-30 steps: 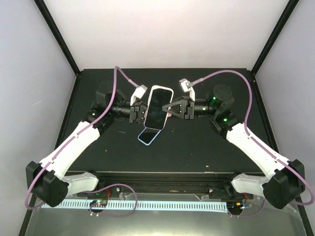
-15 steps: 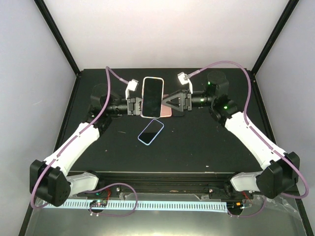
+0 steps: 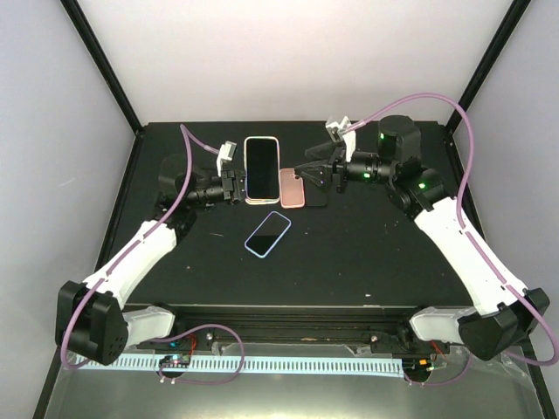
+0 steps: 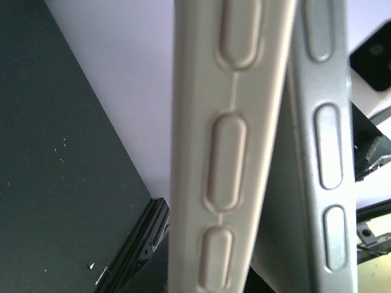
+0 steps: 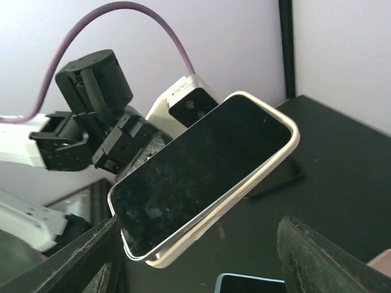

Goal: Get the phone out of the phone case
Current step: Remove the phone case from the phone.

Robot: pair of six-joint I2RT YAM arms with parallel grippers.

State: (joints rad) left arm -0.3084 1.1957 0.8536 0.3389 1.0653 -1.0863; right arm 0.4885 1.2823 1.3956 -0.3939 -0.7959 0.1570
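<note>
Phone [image 3: 261, 168] sits screen-up, only partly in the cream phone case [image 4: 229, 146], held in the air above the far part of the black table [image 3: 367, 253]. The left gripper [image 3: 240, 185] is clamped tight on the case's left long edge. The left wrist view is filled by that edge, with its row of raised button bumps. Along one side the case rim stands slightly away from the phone's body, so a double edge shows in the right wrist view, and the phone is partly out of the case.

The left arm rises from its base at the near left. Its white link slants up and right to an elbow, and the forearm then runs level toward the centre with the wrist pointing right.

The right arm mirrors it. A long white link climbs from the near right to a raised elbow at the back, and the forearm reaches left with the wrist pointing at the phone. The right gripper [image 3: 307, 173] hangs just beside the phone's right edge, apart from it. Its dark fingers [image 5: 79, 259] are spread wide and nothing lies between them.

On the table below lie a pink slab [image 3: 293, 188], a flat black item [image 3: 318, 197] touching it on the right, and a blue-edged phone [image 3: 268, 234] nearer the arm bases.
</note>
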